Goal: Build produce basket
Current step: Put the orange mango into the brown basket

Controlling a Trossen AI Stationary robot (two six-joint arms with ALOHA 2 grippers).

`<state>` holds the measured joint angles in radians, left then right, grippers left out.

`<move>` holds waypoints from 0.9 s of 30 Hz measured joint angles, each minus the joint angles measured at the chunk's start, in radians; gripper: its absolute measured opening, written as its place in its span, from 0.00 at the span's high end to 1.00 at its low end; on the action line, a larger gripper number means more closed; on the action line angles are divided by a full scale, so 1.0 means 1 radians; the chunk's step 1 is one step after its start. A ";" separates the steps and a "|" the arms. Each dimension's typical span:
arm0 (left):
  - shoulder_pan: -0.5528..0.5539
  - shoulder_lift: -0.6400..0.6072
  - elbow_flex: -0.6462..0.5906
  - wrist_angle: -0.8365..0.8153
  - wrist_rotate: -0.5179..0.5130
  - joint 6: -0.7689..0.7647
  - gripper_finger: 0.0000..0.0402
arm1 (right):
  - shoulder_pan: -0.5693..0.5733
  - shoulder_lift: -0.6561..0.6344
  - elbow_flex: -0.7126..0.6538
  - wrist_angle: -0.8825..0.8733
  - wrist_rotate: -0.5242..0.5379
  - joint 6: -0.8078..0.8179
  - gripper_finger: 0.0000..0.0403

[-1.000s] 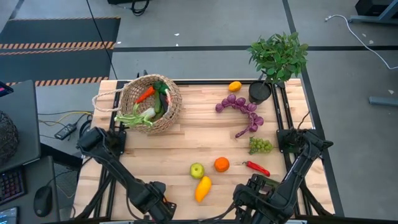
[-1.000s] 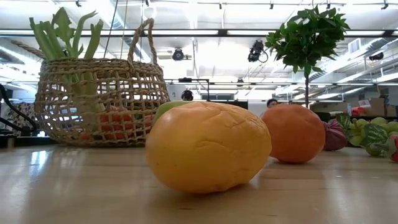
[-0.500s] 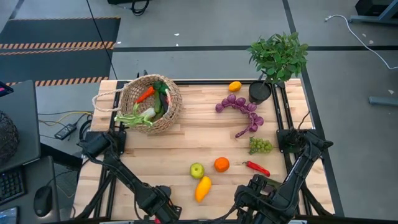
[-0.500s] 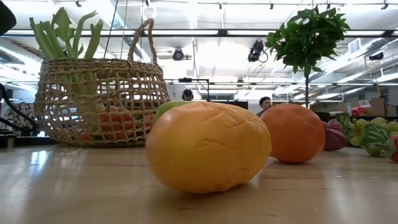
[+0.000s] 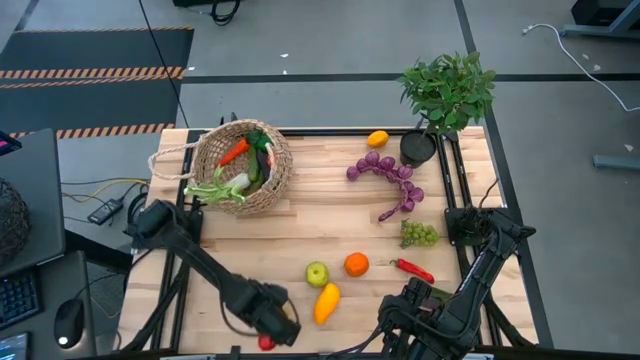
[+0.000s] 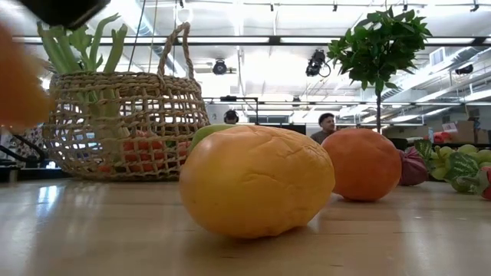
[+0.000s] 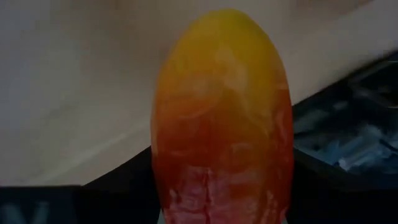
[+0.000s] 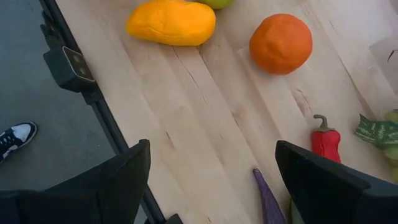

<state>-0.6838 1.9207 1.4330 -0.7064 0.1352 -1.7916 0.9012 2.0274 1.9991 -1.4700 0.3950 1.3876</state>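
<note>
The tan wicker basket [image 5: 243,165] stands at the table's far left with a carrot, a leek and other produce in it; in the low view the basket [image 6: 123,126] rests on its base. My left gripper [image 5: 268,318] hovers at the near edge, left of centre, shut on a red-and-yellow oval fruit [image 7: 221,124]. A yellow fruit [image 5: 326,303], green apple [image 5: 317,273], orange [image 5: 357,264], red chili [image 5: 412,270], green grapes [image 5: 419,234] and purple grapes [image 5: 385,170] lie on the table. My right gripper [image 8: 212,152] is open at the near edge, right of centre. My left gripper holds the red-and-yellow fruit by its red end [image 7: 217,193]; the fruit itself hides the fingers in the wrist view. Its yellow end [image 7: 227,31] points away from the gripper. In the low view the fruit [image 6: 17,80] hangs clear above the table.
A potted plant [image 5: 445,95] in a black pot stands at the far right corner, with a small orange fruit [image 5: 377,139] beside it. A purple piece [image 8: 267,199] lies just in front of my right gripper. Bare wood lies between the basket and the loose fruit.
My left gripper has moved from the near edge toward the table's right and slightly inward. It carries the red-and-yellow fruit, which has come into the low view at the upper left. The right arm has kept still.
</note>
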 joint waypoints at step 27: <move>0.434 -0.775 0.000 -0.441 -0.565 0.798 0.36 | -0.140 -0.002 0.000 -0.079 0.187 0.129 0.14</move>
<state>-0.2500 1.1455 1.4334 -1.1474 -0.4297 -0.9939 0.7611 2.0254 1.9991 -1.5487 0.5821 1.5162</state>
